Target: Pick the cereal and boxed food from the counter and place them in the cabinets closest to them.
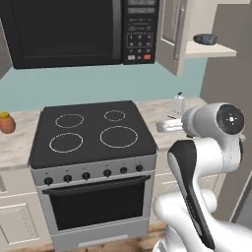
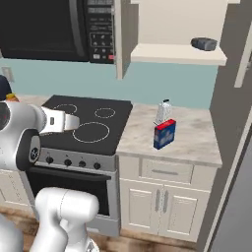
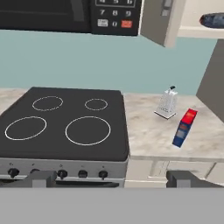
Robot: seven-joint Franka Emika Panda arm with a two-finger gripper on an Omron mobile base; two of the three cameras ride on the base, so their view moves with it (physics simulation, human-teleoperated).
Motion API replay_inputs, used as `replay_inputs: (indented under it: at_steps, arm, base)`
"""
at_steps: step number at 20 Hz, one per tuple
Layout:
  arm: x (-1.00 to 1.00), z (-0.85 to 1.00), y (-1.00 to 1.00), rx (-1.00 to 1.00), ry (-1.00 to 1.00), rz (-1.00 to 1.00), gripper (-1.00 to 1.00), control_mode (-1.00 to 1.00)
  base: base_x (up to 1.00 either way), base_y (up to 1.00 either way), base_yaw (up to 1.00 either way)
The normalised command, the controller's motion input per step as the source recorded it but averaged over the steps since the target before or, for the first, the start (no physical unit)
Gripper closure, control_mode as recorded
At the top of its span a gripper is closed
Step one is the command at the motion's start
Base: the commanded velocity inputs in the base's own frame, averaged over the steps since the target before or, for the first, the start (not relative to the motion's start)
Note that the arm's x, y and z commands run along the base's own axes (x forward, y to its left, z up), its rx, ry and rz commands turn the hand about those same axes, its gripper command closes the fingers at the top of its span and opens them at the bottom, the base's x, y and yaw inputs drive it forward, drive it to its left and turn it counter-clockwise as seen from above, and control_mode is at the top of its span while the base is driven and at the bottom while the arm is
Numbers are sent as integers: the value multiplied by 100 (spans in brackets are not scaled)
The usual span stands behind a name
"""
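The boxed food [image 2: 164, 134] stood upright on the table [image 2: 192, 142] to the right of the stove [image 2: 91, 125], just in front of the grater [image 2: 163, 111] and near it, apart from it in the hand view. It was a small dark blue box with a red top and a pale panel on its face, turned at a slant to the table's front edge. The arm was folded close over the base, its forearm reaching forward above the stove's front. The hand [image 3: 111, 178] was level and faced the back wall; its fingers [image 3: 181, 178] stood wide apart with nothing between them. It hung well short of the box, with bare table around the box on its front and right sides. Above the table, a cabinet [image 2: 172, 29] stood with its door [image 2: 119, 39] swung open, next to the microwave [image 2: 54, 29]. A dark rounded canister [image 2: 204, 44] lay on its shelf [image 2: 162, 53], leaving the left part of the shelf free. An orange jar [image 1: 7, 122] sat on the table left of the stove.
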Motion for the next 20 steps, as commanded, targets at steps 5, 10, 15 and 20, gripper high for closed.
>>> replay_inputs:
  at_steps: [5, 10, 15, 20]
  arm:
    - [0, 0, 0, 0, 0, 0, -100, 100]
    - [0, 0, 0, 0, 0, 0, -100, 100]
    - [0, 0, 0, 0, 0, 0, -100, 100]
    - [0, 0, 0, 0, 0, 0, -100, 100]
  base:
    - [-10, -70, 0]
    - [-10, -71, 0]
    - [-10, -70, 0]
    - [-10, -66, 0]
